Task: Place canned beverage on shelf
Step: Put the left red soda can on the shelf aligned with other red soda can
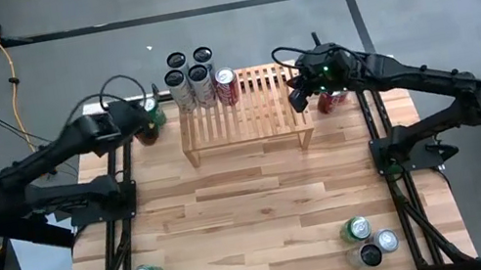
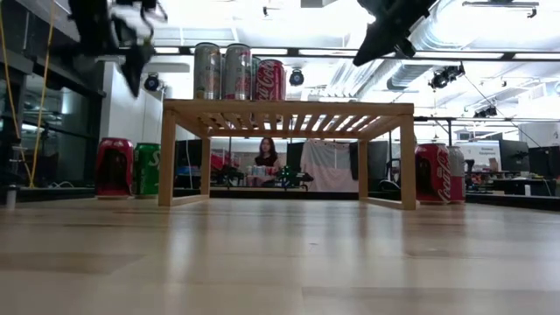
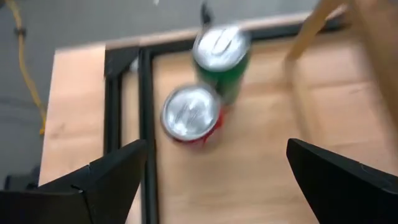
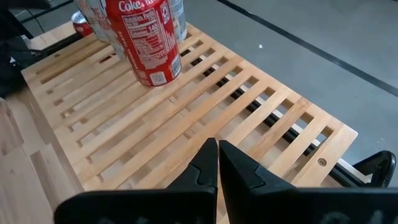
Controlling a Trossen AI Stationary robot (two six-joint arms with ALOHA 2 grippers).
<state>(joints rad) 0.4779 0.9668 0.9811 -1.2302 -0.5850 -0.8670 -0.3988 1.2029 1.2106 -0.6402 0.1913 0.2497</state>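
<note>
Hovering wide open over the red can beside the shelf, left gripper has cans left; five shelved, right gripper closed empty.

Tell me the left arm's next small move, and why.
Probably lower the left gripper over the red can. Its fingers are open above that can and the green can beside the shelf, holding nothing; the right gripper is shut and empty.

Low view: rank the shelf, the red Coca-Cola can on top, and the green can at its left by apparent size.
1. Shelf, largest by far.
2. Green can.
3. Coca-Cola can.
</note>
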